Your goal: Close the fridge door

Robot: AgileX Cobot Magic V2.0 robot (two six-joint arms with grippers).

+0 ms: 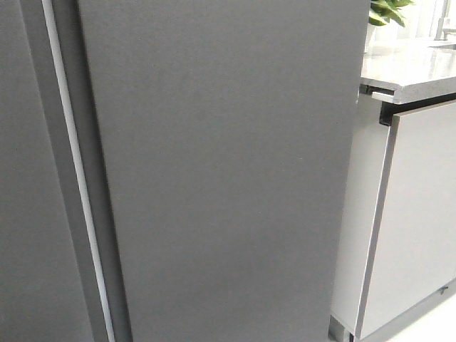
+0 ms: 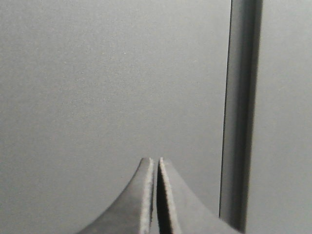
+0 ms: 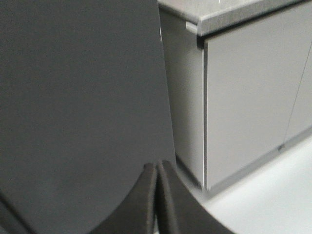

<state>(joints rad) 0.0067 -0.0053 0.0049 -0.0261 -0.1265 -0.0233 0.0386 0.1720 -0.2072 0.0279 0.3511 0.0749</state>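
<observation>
Fridge door (image 1: 228, 171): dark-grey matte panel filling the front view, beside the grey countertop's (image 1: 410, 71) left edge; left gripper (image 2: 156, 168) and right gripper (image 3: 158, 170), fingers pressed together and empty, both close before its face.

Kitchen: countertop (image 1: 410, 71), cabinet doors (image 1: 420, 221), fridge door (image 1: 228, 178)

Matte dark-grey fridge door (image 1: 221, 178), faintly grainy — glossy light-grey cabinet doors (image 1: 420, 221), speckled stone-look countertop (image 1: 410, 68)
</observation>
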